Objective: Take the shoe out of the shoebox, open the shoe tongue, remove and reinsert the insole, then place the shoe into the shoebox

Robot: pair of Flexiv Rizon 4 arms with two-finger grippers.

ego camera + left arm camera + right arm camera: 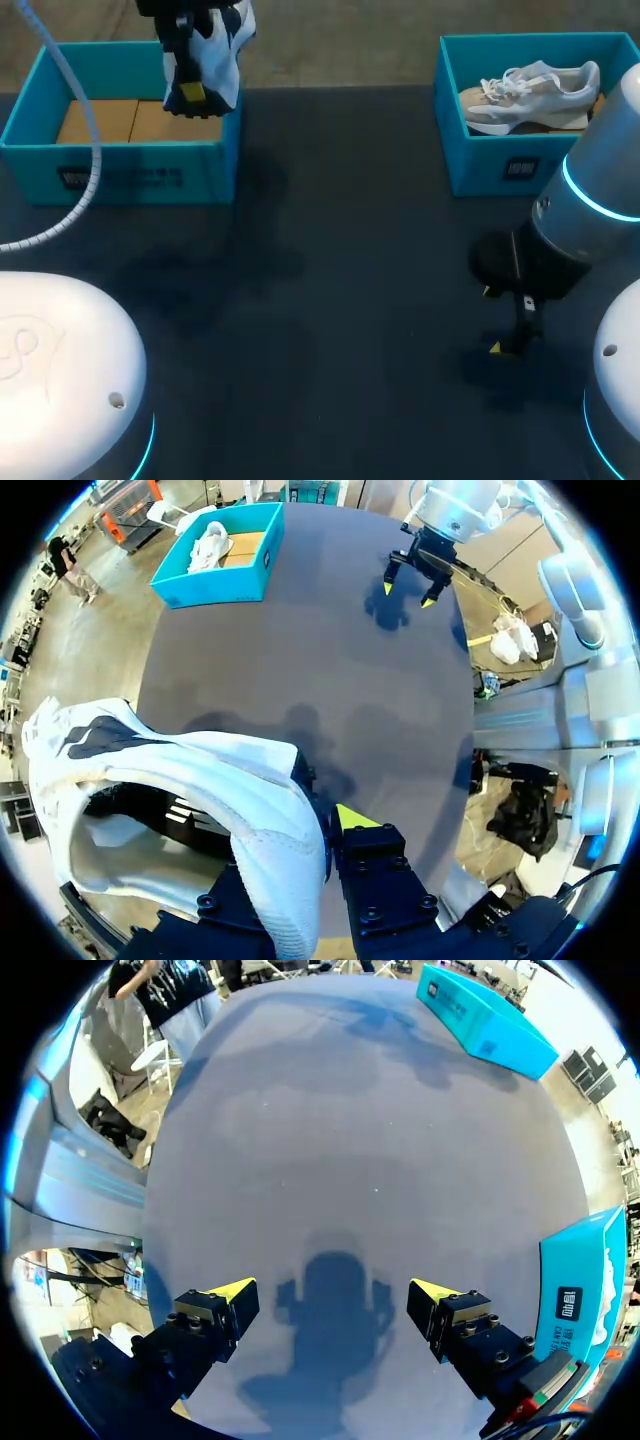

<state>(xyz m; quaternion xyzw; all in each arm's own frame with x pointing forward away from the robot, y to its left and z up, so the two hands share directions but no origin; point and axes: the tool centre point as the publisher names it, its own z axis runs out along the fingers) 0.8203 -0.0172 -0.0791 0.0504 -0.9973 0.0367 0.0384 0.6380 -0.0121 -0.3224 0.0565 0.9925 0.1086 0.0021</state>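
Note:
My left gripper (192, 92) hangs above the left blue shoebox (120, 160), shut on a white shoe with dark blue patches (215, 45). In the left wrist view the white shoe (200, 780) has its collar wall pinched in the left gripper (312, 832); one yellow tip shows beside it and the other is hidden behind the shoe. My right gripper (492, 320) stands open low over the table at the right, with nothing between its fingers (335, 1295). It also shows far ahead in the left wrist view as the right gripper (410, 583).
A second blue shoebox (500, 165) at the back right holds a beige and white shoe (535, 90). In the left wrist view this box (215, 575) lies far ahead. The left shoebox's floor is brown cardboard (100, 122). Dark tabletop (330, 300) lies between the boxes.

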